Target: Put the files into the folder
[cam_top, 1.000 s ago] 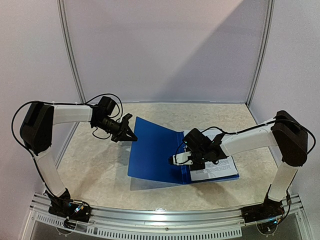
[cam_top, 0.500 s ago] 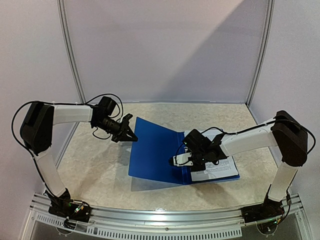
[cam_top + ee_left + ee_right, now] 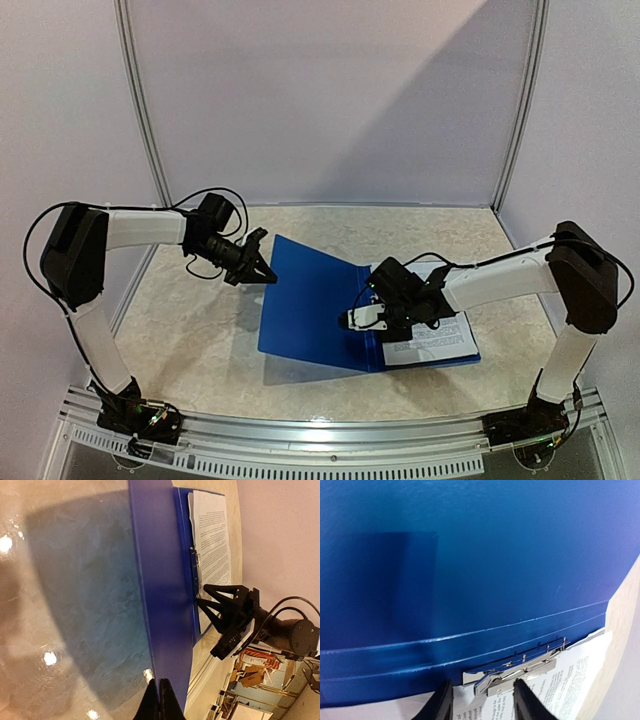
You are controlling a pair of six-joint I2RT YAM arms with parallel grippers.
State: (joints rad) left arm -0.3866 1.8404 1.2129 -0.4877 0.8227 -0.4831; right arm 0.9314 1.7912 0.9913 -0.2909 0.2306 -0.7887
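The dark-blue folder (image 3: 310,305) lies open on the table, its left cover raised off the surface. My left gripper (image 3: 264,274) is shut on that cover's far left corner; in the left wrist view its fingertips (image 3: 159,700) pinch the cover's edge (image 3: 165,590). The files (image 3: 432,340) lie on the folder's right half, printed side up, with their edge under the metal spine clip (image 3: 520,672). My right gripper (image 3: 370,322) hovers over the spine, jaws open, one finger (image 3: 442,702) on each side of the clip's near end. The files (image 3: 575,680) show under the clip.
The marble-patterned tabletop (image 3: 200,330) is ringed by pale walls with metal posts (image 3: 140,110). A slotted rail (image 3: 330,445) runs along the near edge between the arm bases. The raised cover casts a shadow on the table (image 3: 75,590).
My right gripper has gone from shut to open over the spine clip. The left gripper and the raised cover have barely moved.
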